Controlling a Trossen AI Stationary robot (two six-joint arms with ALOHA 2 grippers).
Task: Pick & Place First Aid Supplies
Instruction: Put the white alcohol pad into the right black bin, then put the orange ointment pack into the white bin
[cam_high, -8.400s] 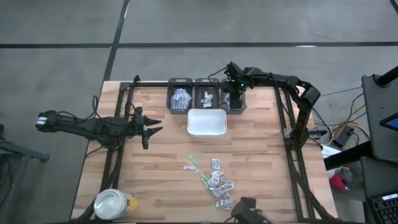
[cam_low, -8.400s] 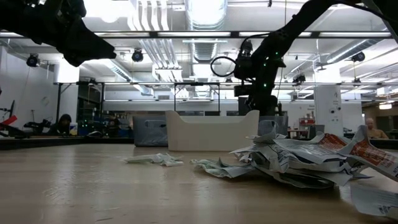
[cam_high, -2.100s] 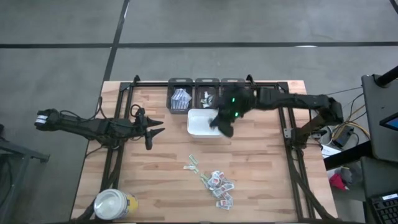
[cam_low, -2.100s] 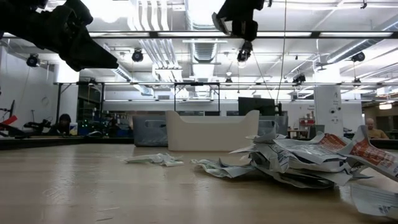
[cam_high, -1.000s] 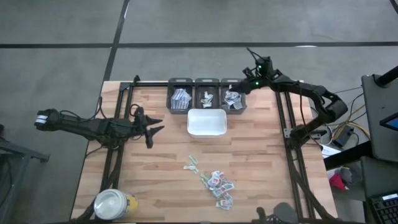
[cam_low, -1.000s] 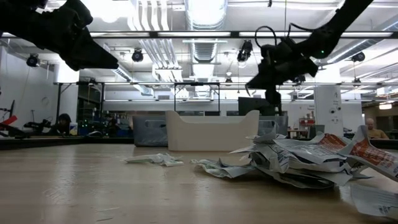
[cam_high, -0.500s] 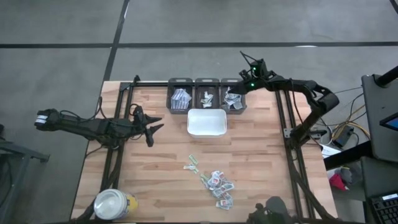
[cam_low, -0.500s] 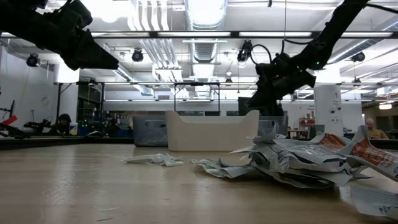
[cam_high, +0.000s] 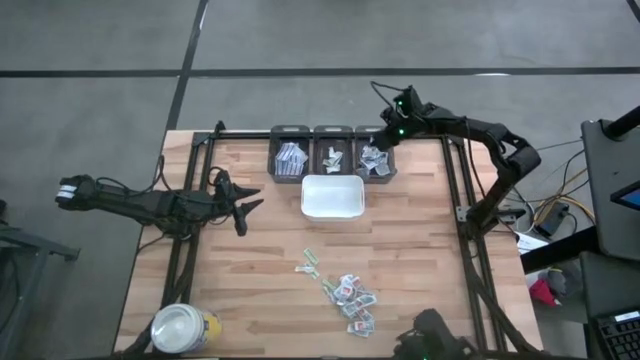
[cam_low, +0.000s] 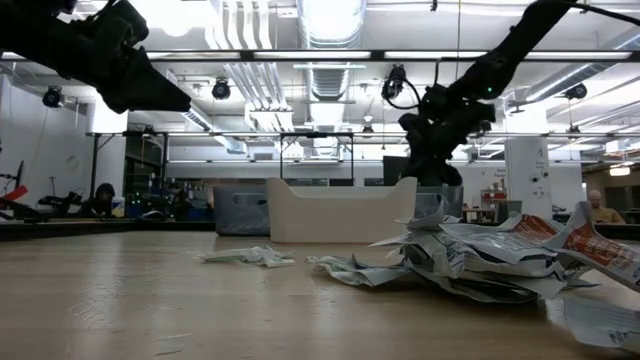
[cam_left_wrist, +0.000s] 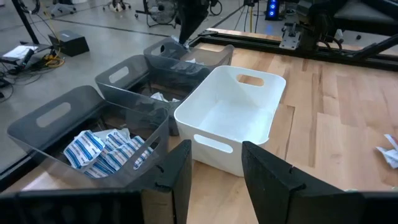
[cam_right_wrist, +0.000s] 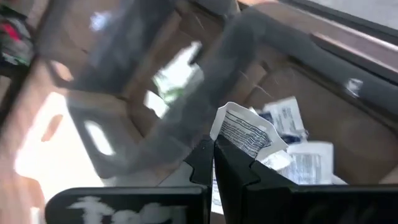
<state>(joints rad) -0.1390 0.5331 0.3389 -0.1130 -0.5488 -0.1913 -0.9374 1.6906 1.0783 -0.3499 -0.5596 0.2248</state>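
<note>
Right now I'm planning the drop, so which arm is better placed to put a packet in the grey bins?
Right. The right gripper is shut on a packet above the rightmost grey bin. The left gripper hovers open and empty, off to the tray's left.

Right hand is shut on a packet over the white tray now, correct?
Not the tray. The right hand is shut on a packet over the rightmost grey bin, as the right wrist and high views show. The white tray is empty.

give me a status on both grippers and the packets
Right gripper shut on a packet, over right grey bin. Left gripper open, idle. Nothing in the way.
</note>
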